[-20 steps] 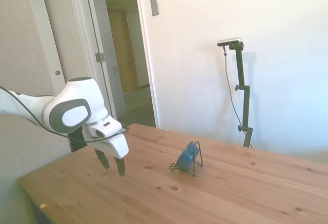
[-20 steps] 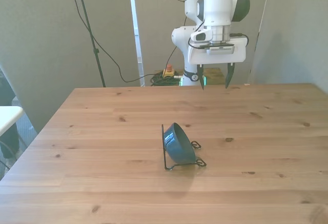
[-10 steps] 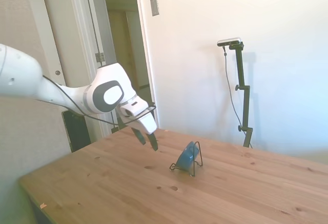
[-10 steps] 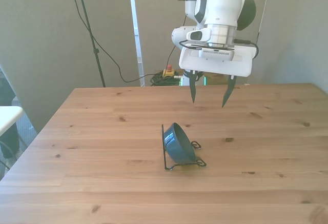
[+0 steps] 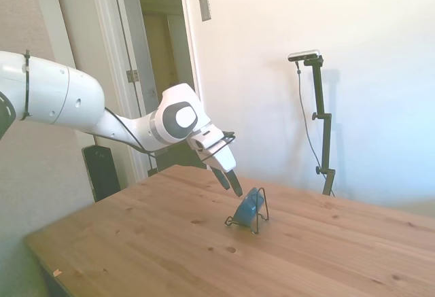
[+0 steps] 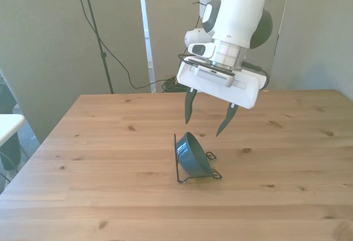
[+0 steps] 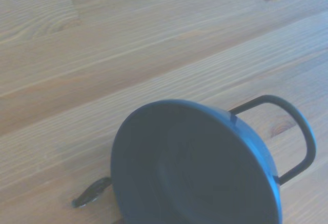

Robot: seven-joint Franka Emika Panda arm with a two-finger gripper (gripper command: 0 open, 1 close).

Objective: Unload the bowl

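Bowl [image 6: 190,153] not yet unloaded: seen propped on edge in wire stand [image 6: 198,166] mid-table [image 6: 110,197]. Gripper [image 6: 206,121] held just above bowl rim, fingers spread wide, nothing gripped. Approach judged nearly done; grasp, lift-out and set-down all left.

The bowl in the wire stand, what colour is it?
The bowl is dark teal blue all over, with no pattern. The front view shows it best.
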